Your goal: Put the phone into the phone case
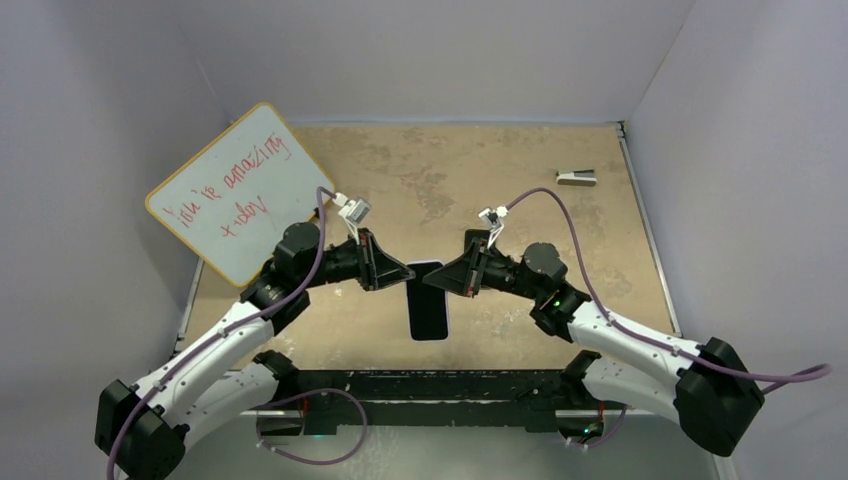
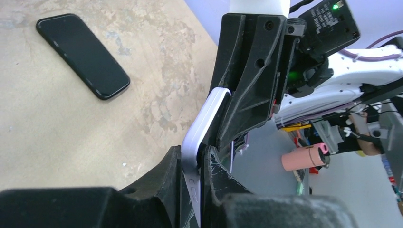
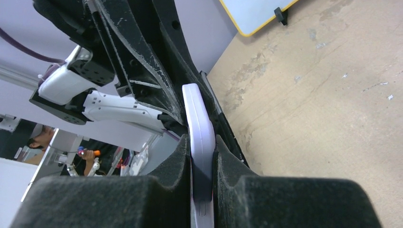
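The phone case hangs between left hand and right hand, phone apart on the table.

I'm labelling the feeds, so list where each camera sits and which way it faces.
Top: high behind the bases, looking down at the table; the left arm and right arm show.
Left wrist: on the left arm, looking along the left fingers at the case; the right arm lies beyond.
Right wrist: on the right arm, looking along the right fingers at the same case.
Shared: top and left wrist both show the phone on the table.
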You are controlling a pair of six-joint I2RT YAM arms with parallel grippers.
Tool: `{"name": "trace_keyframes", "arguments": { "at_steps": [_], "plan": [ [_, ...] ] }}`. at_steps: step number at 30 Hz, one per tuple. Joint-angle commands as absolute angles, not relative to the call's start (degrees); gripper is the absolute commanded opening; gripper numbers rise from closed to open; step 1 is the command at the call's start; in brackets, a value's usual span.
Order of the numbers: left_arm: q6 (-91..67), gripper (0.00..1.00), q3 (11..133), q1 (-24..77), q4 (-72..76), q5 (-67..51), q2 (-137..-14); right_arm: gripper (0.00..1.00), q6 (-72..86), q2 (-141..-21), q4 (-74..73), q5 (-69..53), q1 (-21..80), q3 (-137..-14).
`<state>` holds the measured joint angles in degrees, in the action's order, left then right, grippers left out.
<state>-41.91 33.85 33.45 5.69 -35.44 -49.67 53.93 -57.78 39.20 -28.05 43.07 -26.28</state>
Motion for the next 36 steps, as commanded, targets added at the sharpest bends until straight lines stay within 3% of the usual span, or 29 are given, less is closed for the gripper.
{"name": "trace_keyframes", "arguments": {
  "at_steps": [1,4,5,6,8,14,26,36],
  "plan": [
    [-31.5,0.24,39.4,33.6,-5.1,-27.0,-50.4,0.00,55.0,-58.4,40.2,-26.3,43.8,-28.2],
    [-27.5,0.47,42.7,33.7,-12.0,-22.8,-50.0,0.00,53.4,-58.9,37.7,-23.4,43.8,-28.9],
    [-26.2,0.66,44.0,33.7,-13.7,-21.4,-49.6,0.00,52.6,-59.3,36.6,-22.4,43.8,-29.3],
    [-24.9,0.77,44.9,33.7,-15.8,-20.0,-49.2,0.00,51.8,-59.9,35.5,-21.3,43.8,-29.7],
    [-22.1,0.85,46.3,33.6,-19.4,-17.2,-48.1,0.00,51.0,-61.6,34.1,-19.0,43.8,-30.1],
    [-17.2,0.90,46.2,33.7,-25.8,-7.4,-43.9,0.00,49.1,-71.0,34.6,-15.7,43.8,-33.1],
    [-16.5,0.91,45.5,33.8,-26.0,-6.9,-40.7,0.00,48.5,-97.9,38.8,-20.1,43.1,-48.1],
    [-16.3,0.92,45.7,33.8,-26.4,-6.5,-41.1,0.11,46.9,-110.6,35.8,-26.2,39.2,-54.2]
  ]
}}
